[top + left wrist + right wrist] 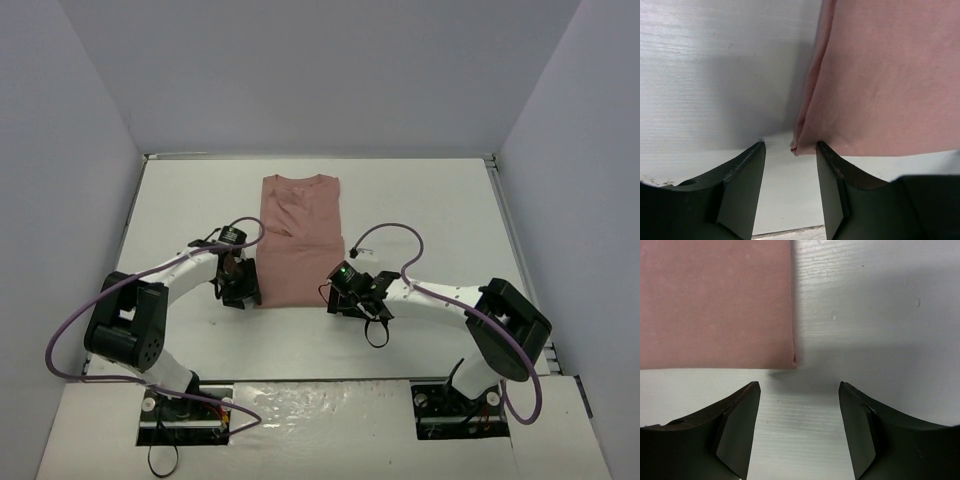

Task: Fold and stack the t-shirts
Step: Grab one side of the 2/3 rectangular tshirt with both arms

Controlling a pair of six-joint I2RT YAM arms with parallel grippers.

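Bright diffuse light; soft shadows on table (880, 315); sharp focus.

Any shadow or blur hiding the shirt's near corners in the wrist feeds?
Left wrist: grey shadow on the white table beside the dusty-pink cotton t-shirt, corner sharp. Right wrist: shadow on bare table only, corner crisp. Top view: even light, no glare on the shirt.

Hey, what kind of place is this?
Probably a robot lab test cell, not a home: a white table boxed in by plain white walls, a left arm and right arm bolted at its near edge, and one pink t-shirt laid out for folding.
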